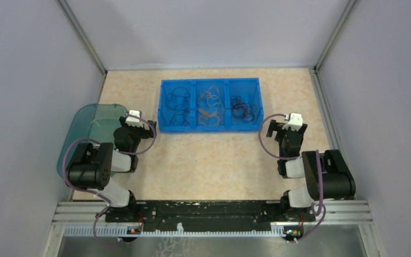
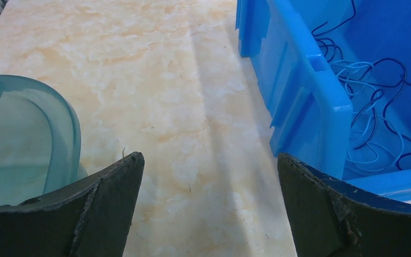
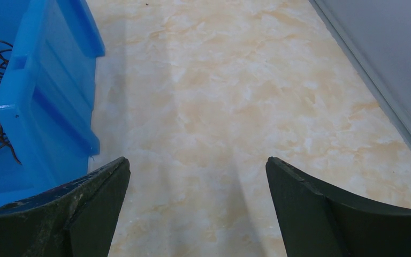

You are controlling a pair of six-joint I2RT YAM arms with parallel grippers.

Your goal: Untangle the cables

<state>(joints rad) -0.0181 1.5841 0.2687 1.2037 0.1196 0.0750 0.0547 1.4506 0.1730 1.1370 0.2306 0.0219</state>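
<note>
The cables (image 1: 210, 106) are lying sorted by colour (blue, yellow-orange, dark) in a blue bin (image 1: 192, 127) at twelve o'clock on the tabletop (image 1: 208, 166). The left fingers (image 2: 112, 198) and right fingers (image 3: 321, 209) are hanging spread apart, gripping nothing.

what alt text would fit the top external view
A blue three-compartment bin holds blue cables left, orange cables middle, dark cables right. The left tool and right tool sit off its near corners, holding nothing; a teal tray lies far left.

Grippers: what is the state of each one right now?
Left gripper: open, holding nothing.
Right gripper: open, holding nothing.
</note>
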